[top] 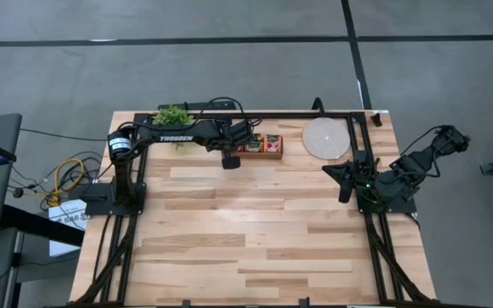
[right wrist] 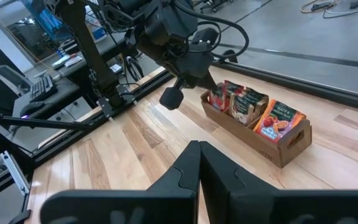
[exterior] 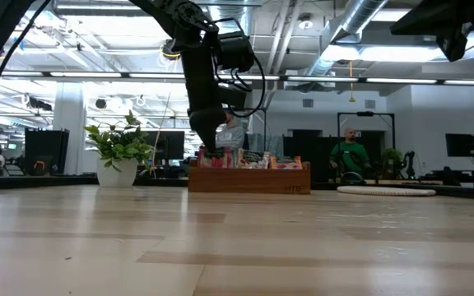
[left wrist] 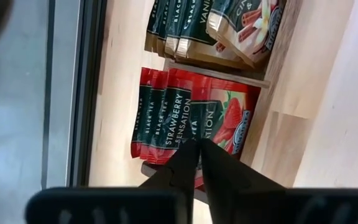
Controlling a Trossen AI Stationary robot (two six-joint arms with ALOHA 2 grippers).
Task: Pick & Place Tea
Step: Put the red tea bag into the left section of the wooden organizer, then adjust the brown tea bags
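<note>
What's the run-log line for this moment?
left gripper: shut, over red strawberry tea sachets in wooden box | right gripper: shut, parked right | nothing held

Desk (top: 255, 248): pale butcher-block wood, smooth satin | red tea sachets (left wrist: 188, 118): glossy printed foil | brown rectangular box (right wrist: 272, 146): matt raw wood | left tool (left wrist: 199, 149): matt black plastic

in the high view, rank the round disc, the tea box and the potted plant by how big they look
Largest to smallest in the high view:
1. round disc
2. tea box, partly hidden by the left arm, so unsure
3. potted plant, close to the box in size
</note>
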